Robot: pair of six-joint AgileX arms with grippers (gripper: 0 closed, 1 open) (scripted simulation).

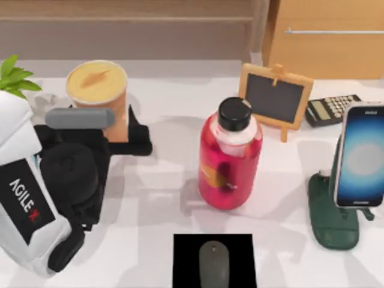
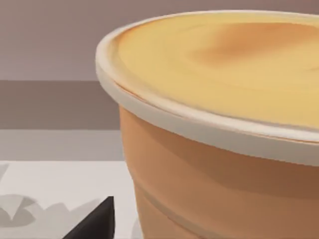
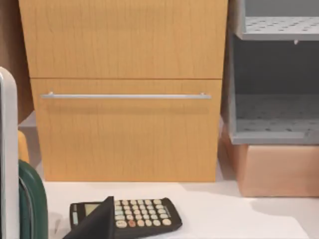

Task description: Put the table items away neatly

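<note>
Progress, judged from the layout: two of three items look settled. The mouse (image 1: 214, 262) lies centred on a black mat (image 1: 186, 249) at the near edge of the desk (image 1: 162, 108). The smartphone (image 1: 362, 157) stands upright, screen lit, in a dark green stand (image 1: 327, 210) at the right side of the desk. The orange cup (image 1: 99, 90) is not in hand yet — it sits at the back left, upright, yellowish top level, not yet visibly placed on anything of its own.

Left arm: reaches in from the near left, wrist over the desk, left claw (image 1: 123, 129) at the cup's lower wall. Black fingers (image 1: 139, 137) show on the cup's right flank; the left wrist view has the cup wall close up with one dark fingertip (image 2: 97, 221) beside its base. The claw is not clamped on the cup, merely around it.

Right arm: its wrist view looks across a calculator (image 3: 134, 214) toward a wooden cabinet (image 3: 124, 89), with one dark fingertip at the edge; claw state cannot be told.

Bystanders on the desk: red bottle (image 1: 230, 159) at centre, small chalkboard easel (image 1: 276, 96) behind it.
</note>
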